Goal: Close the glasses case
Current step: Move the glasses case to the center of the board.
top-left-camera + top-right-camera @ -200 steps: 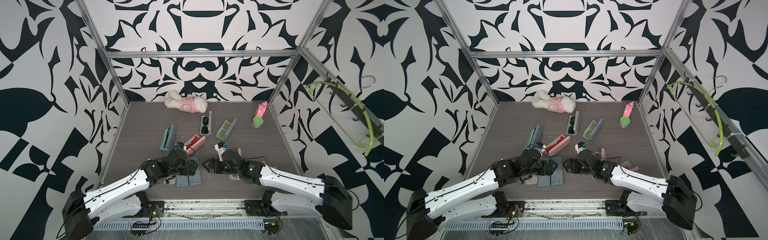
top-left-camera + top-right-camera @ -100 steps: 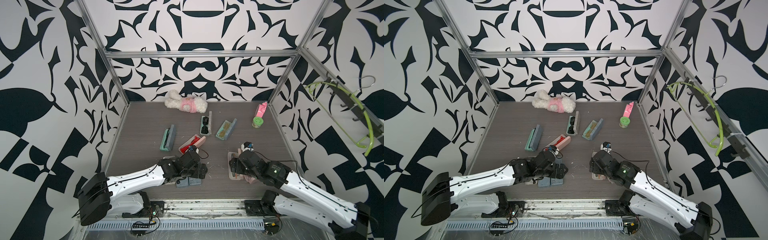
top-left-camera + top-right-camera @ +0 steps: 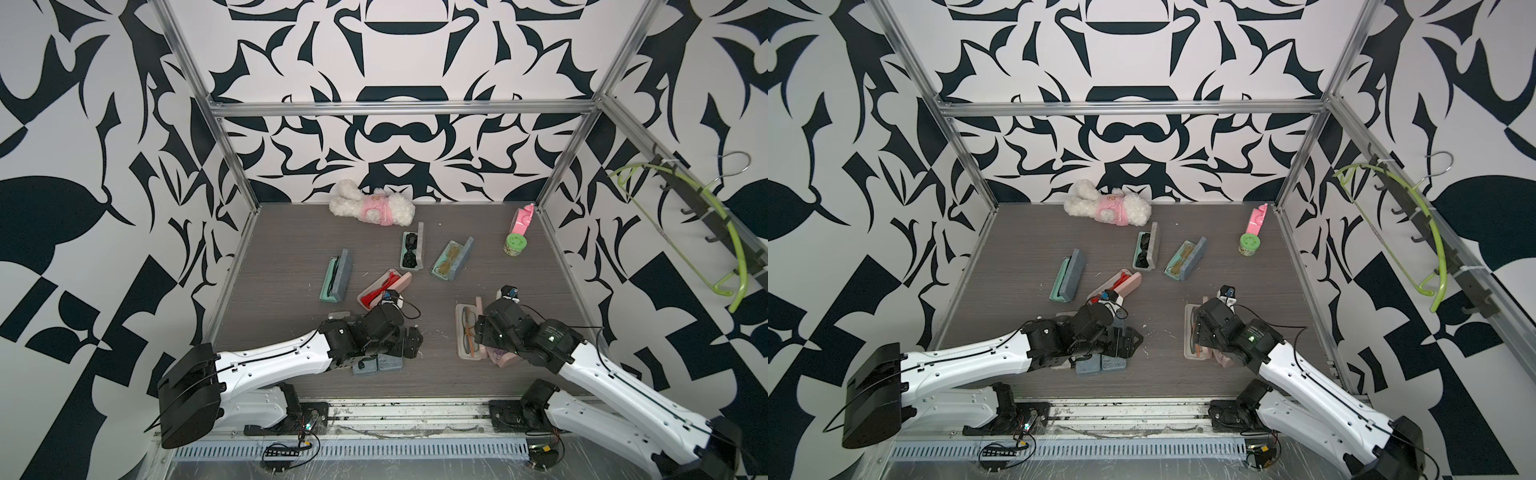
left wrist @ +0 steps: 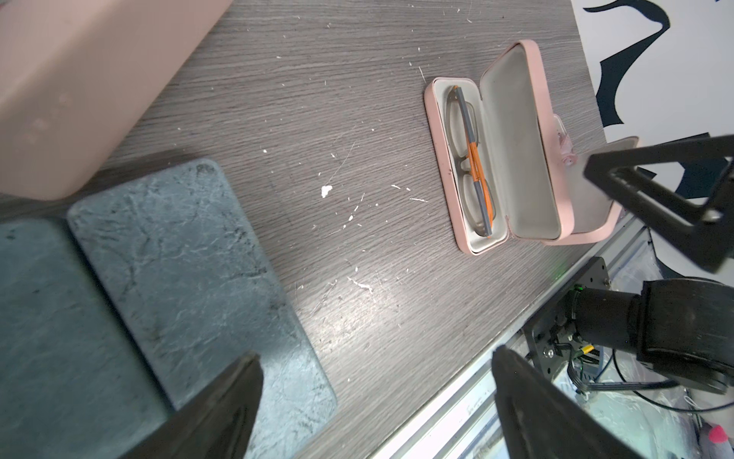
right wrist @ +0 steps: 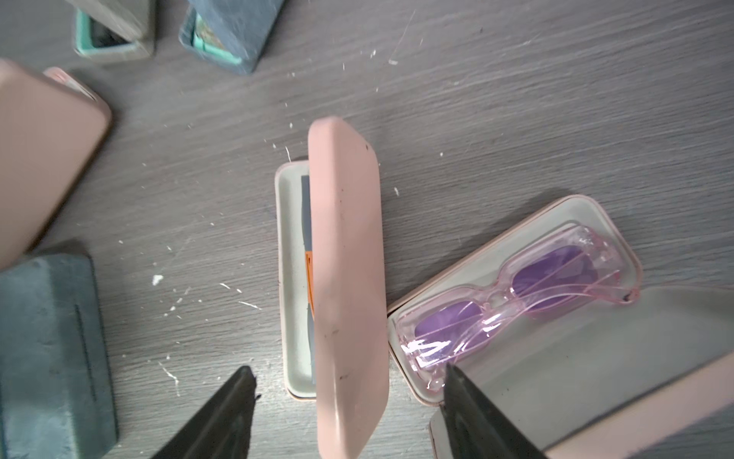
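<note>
1. The pink case [image 3: 464, 332] lies at the near right of the table [image 3: 291, 249]. Its lid [image 5: 345, 278] stands about upright, so the case is not closed. Grey-orange glasses [image 4: 472, 159] lie inside.
2. The right gripper [image 5: 347, 369] hangs over this case. Its jaws are wide apart, one on each side of the lid, not touching it and holding nothing.
3. Just beside it on the right, a second pink case [image 5: 588, 206] lies open with purple glasses [image 5: 516, 286] in it.
4. The left gripper [image 4: 375, 353] is at the near centre, with jaws wide apart and empty, over the edge of a closed grey case [image 4: 178, 258].
5. Farther back lies an open case with red glasses [image 3: 380, 289], and a plush toy [image 3: 374, 208] lies at the far wall.
</note>
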Robot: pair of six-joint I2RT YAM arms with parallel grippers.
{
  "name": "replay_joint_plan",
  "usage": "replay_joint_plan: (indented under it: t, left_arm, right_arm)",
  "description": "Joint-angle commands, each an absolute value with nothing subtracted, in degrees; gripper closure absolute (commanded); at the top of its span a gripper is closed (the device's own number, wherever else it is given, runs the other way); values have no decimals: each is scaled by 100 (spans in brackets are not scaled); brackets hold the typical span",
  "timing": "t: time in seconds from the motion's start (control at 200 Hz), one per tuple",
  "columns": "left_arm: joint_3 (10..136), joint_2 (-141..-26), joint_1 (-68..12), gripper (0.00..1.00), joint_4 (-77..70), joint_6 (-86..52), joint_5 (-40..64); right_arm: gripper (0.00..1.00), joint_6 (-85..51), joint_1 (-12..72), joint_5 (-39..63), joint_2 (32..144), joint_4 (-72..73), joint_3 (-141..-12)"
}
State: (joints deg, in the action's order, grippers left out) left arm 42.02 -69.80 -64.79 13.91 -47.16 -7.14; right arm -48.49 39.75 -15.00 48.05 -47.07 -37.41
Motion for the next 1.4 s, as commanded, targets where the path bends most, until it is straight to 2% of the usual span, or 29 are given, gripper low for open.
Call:
replay_joint_plan:
  t: [0.0, 0.325, 1.065, 1.155, 1.395]
  left_arm:
    - [4316, -6825, -6510, 2, 1423, -4752, -1006]
    - [4274, -6375, -6508, 1, 1963, -4737, -1596]
    - [4097, -5892, -6499, 1, 2520, -4864, -1686]
    - [4087, -5854, -6503, 1, 2570, -4864, -1682]
    - [4041, -5744, -6501, 0, 2648, -4894, -1713]
  right_arm:
    - [27, -4568, 3886, -1209, 5039, -4252, -3666]
    - [38, -4457, 3693, -961, 5575, -3789, -3457]
    - [61, -4245, 3656, -875, 6176, -3268, -3226]
    - [66, -4211, 3655, -896, 6186, -3245, -3217]
    - [71, -4150, 3708, -868, 6157, -3207, -3209]
